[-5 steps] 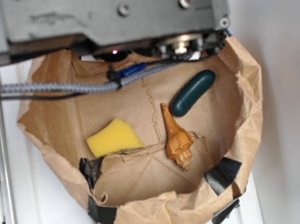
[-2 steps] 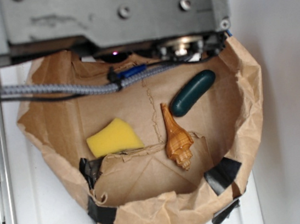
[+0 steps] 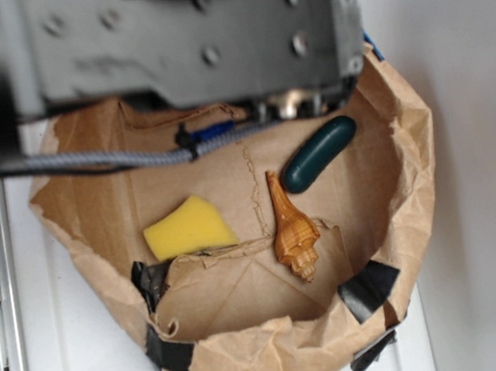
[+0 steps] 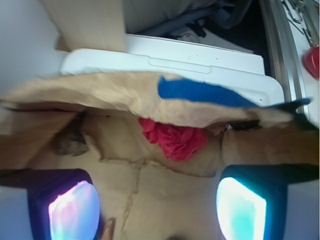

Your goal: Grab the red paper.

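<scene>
In the wrist view the red paper (image 4: 174, 139) lies crumpled on the brown bag's floor, tucked under the bag's folded rim. My gripper (image 4: 157, 207) is open, its two glowing pads (image 4: 74, 210) wide apart, with only bare bag floor between them. The wad sits ahead of the fingertips, slightly right of centre, and does not touch them. In the exterior view the arm's grey body (image 3: 183, 38) covers the back of the bag, hiding both the red paper and the fingers.
The brown paper bag (image 3: 411, 173) holds a yellow sponge (image 3: 188, 227), an orange seashell (image 3: 292, 231) and a dark green oblong piece (image 3: 319, 154). A blue patch of tape (image 4: 200, 92) sits on the bag's rim above the wad. A grey cable (image 3: 89, 159) crosses the bag.
The arm's body has shifted left and a little lower over the bag's back, and looks blurred with motion. The things in the bag have not moved.
</scene>
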Controlling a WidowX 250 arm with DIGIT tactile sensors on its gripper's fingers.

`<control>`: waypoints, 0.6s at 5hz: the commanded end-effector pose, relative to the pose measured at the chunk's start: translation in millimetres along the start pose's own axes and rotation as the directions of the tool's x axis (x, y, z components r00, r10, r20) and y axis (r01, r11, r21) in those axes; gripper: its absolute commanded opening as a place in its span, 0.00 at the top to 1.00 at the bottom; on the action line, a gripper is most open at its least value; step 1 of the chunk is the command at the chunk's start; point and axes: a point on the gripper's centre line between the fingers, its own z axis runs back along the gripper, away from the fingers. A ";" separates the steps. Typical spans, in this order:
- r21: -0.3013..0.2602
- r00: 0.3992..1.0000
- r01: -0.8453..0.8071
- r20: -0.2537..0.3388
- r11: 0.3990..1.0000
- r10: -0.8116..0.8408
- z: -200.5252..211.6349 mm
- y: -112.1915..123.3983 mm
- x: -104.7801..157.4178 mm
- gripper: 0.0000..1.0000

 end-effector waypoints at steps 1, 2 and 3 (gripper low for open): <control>-0.035 0.999 -0.030 0.022 0.999 0.030 -18.2 -4.7 -1.2 0.00; -0.011 0.998 -0.045 0.049 0.999 0.046 -31.7 -6.7 0.1 0.00; 0.025 0.994 -0.075 0.079 0.997 0.072 -46.0 -9.9 8.6 0.00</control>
